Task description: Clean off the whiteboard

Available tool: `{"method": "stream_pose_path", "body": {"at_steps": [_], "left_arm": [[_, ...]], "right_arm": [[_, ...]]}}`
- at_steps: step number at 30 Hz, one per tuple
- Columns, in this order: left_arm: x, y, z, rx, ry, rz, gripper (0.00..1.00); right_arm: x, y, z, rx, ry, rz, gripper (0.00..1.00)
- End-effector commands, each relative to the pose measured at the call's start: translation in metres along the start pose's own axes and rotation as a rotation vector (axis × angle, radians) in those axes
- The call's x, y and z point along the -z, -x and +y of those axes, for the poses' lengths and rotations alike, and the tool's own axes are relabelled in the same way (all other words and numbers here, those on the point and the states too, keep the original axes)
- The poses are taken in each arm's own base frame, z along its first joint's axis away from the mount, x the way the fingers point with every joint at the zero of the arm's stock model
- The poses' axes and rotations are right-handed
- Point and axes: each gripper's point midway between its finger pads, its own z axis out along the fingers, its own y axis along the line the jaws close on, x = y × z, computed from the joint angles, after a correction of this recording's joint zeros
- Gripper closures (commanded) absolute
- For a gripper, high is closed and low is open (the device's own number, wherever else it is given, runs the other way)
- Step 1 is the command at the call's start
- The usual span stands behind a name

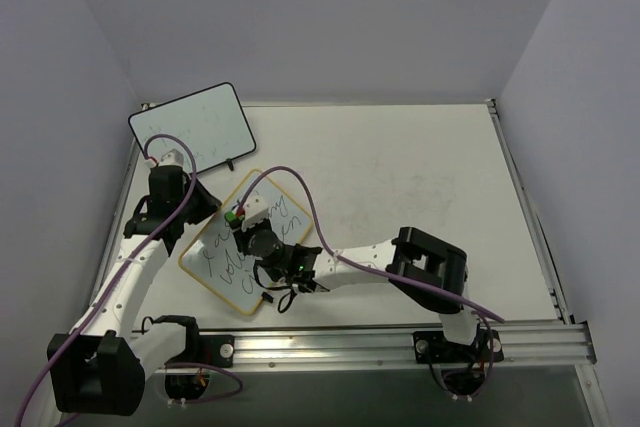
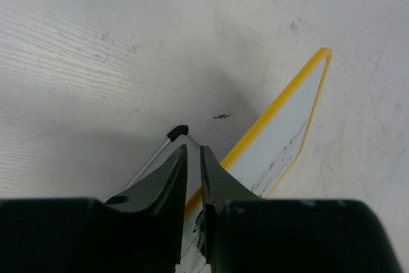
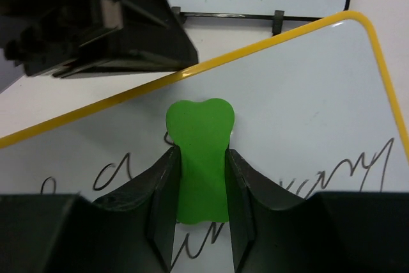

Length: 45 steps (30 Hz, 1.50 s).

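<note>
The whiteboard (image 1: 284,209) stands tilted at the left of the table, yellow-rimmed, with black handwriting across it. My right gripper (image 3: 199,158) is shut on a green eraser (image 3: 199,139), whose head rests on the whiteboard (image 3: 300,113) just inside its far yellow rim, above the handwriting. In the top view the eraser (image 1: 232,216) shows as a small green spot at the right gripper (image 1: 240,219). My left gripper (image 2: 192,149) is shut on the whiteboard's (image 2: 291,135) yellow rim, about midway along an edge. In the top view the left gripper (image 1: 208,205) sits at the board's left edge.
A black-rimmed whiteboard (image 1: 190,127) with faint green writing lies at the back left, and a thin metal leg of the yellow-rimmed board's stand with a black foot (image 2: 178,132) lies just ahead of the left fingers. An aluminium rail (image 1: 400,342) runs along the near edge. Walls close in on three sides.
</note>
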Motion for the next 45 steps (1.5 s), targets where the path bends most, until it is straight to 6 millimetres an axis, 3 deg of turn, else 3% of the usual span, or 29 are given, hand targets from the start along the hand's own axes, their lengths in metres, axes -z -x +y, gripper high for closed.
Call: {"method": "stream_pose_path", "body": {"at_steps": [1,5,10,14,18,21,26,30,40,45], "left_arm": [[0.002,0.005,-0.012,-0.020,-0.049,-0.019,0.78],[0.002,0.004,-0.012,-0.020,-0.048,-0.019,0.78],[0.003,0.004,-0.012,-0.019,-0.046,-0.021,0.78],[0.004,0.003,-0.012,-0.021,-0.045,-0.020,0.78],[0.004,0.003,-0.011,-0.020,-0.044,-0.019,0.78],[0.003,0.002,-0.012,-0.022,-0.046,-0.017,0.78],[0.003,0.002,-0.012,-0.022,-0.045,-0.016,0.78],[0.003,0.002,-0.012,-0.023,-0.045,-0.014,0.78],[0.006,0.000,-0.015,-0.027,-0.056,0.004,0.78],[0.006,-0.001,-0.015,-0.028,-0.057,0.008,0.78]], "right_arm": [[0.015,-0.008,0.030,0.011,0.104,0.008,1.00],[0.021,-0.010,0.040,0.021,0.138,0.002,1.00],[0.018,-0.018,0.032,0.014,0.116,0.007,1.00],[0.008,-0.021,-0.002,-0.017,0.048,0.007,1.00],[0.004,-0.012,-0.031,-0.046,-0.010,-0.016,1.00],[0.003,-0.010,-0.048,-0.047,-0.056,-0.023,1.00],[0.001,-0.011,-0.058,-0.036,-0.091,-0.024,1.00],[-0.001,-0.014,-0.049,-0.024,-0.066,-0.019,1.00],[0.007,-0.015,0.018,0.025,0.114,-0.021,1.00],[0.017,-0.026,0.049,0.061,0.186,-0.007,1.00]]}}
